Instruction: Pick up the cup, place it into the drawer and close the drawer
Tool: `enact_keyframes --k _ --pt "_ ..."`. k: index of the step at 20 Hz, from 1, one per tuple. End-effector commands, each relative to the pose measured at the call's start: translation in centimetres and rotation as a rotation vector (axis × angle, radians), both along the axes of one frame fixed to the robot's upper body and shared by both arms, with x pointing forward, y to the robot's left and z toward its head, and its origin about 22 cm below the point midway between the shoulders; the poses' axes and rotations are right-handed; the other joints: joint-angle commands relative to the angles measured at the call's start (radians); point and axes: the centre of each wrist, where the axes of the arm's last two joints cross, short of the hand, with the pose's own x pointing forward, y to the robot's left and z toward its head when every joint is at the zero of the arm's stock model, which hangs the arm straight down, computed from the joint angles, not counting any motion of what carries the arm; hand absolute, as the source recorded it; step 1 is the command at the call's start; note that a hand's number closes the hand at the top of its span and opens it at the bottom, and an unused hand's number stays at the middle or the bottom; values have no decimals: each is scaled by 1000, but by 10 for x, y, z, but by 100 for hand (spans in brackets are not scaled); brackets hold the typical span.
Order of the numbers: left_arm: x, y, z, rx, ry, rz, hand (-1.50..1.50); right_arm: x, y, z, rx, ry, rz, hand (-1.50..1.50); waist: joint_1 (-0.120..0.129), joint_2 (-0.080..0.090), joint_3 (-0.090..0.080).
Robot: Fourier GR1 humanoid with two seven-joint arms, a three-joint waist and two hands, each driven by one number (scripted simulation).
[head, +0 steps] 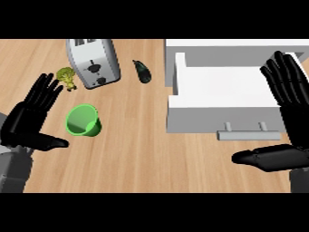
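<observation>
While both black hands, left hand (pixel 28 118) and right hand (pixel 297 113), hover with fingers spread and holding nothing, the light wooden counter (pixel 150 158) bears a lime-green plastic cup (pixel 84 120) standing upright. Right of it, the white drawer (pixel 220 97) stands pulled out.

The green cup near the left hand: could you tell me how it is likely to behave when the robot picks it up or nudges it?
The green cup stands upright, so a nudge may well slide it across the counter or tip it over. Its thin wall and hollow inside suggest it is light. Its smooth, tapering sides could slip through the left hand.
</observation>
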Motion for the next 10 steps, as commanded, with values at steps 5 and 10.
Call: enact_keyframes --k 5,10 --pt "-2 33 -51 56 74 75 -150 2 2 10 -9 -9 3 -150 -6 1 -1" --pt "3 26 -81 64 84 71 -150 6 -3 17 -18 -32 0 -150 -8 1 -1"
